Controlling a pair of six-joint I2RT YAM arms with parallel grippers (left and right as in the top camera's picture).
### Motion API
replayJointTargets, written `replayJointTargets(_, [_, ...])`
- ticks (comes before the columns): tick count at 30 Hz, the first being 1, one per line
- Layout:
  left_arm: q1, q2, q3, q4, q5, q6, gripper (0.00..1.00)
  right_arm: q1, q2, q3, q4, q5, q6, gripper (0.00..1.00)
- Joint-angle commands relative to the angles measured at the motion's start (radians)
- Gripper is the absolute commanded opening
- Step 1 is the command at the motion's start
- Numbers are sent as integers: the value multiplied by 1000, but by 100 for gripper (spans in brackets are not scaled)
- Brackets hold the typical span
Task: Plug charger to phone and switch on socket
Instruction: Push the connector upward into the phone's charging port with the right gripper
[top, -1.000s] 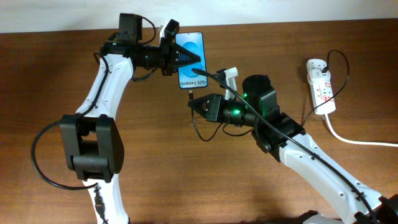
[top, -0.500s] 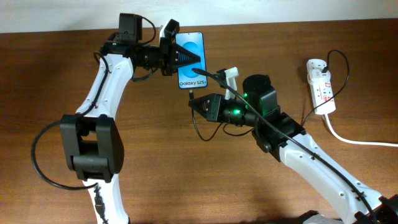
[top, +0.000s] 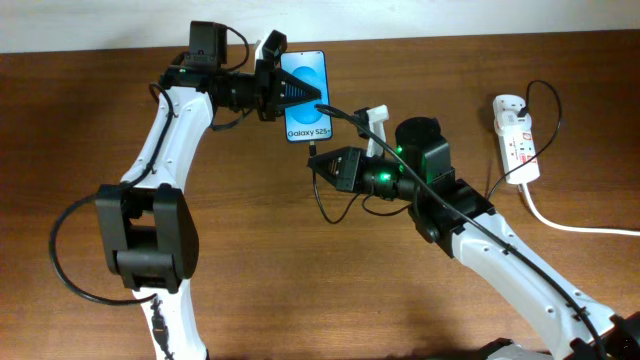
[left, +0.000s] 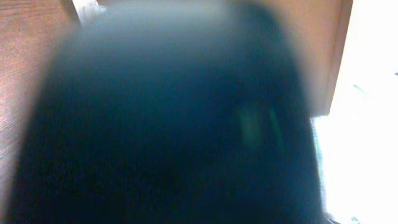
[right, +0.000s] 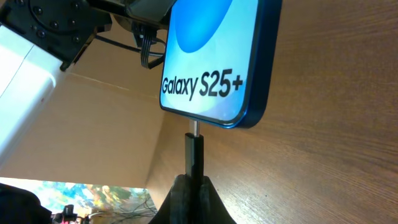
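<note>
The phone (top: 308, 68) with its blue screen and "Galaxy S25+" strip is held off the table by my left gripper (top: 300, 95), one finger across the screen. The left wrist view is mostly a dark blur. My right gripper (top: 314, 162) is shut on the charger's black plug (right: 194, 152), just below the phone's bottom edge. In the right wrist view the plug's metal tip meets the bottom edge of the phone (right: 211, 56), above my fingers (right: 191, 193). The charger's cable (top: 325, 214) loops under the right gripper. The white socket (top: 515, 135) lies at the far right.
A thick white cord (top: 570, 225) runs from the socket to the right edge. A thin black cable (top: 545, 95) arcs over the socket's top. The right arm lies across the table's middle and lower right. The left arm stands at the left.
My right gripper has moved slightly up and right with the plug, closing the gap to the phone's bottom edge. The left gripper and phone shifted barely.
</note>
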Motion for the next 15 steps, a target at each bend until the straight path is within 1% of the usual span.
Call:
replayJointTargets(1, [2, -8, 8, 3, 56, -5, 0, -14, 14, -4, 26, 13, -2, 4])
replayJointTargets(6, [2, -8, 8, 3, 55, -4, 0, -14, 15, -4, 61, 14, 13, 4])
replayJointTargets(12, [2, -8, 8, 4, 55, -4, 0, -14, 29, -4, 61, 13, 14, 4])
replayJointTargets(15, [2, -8, 8, 7, 54, -4, 0, -14, 49, -4, 61, 12, 39, 4])
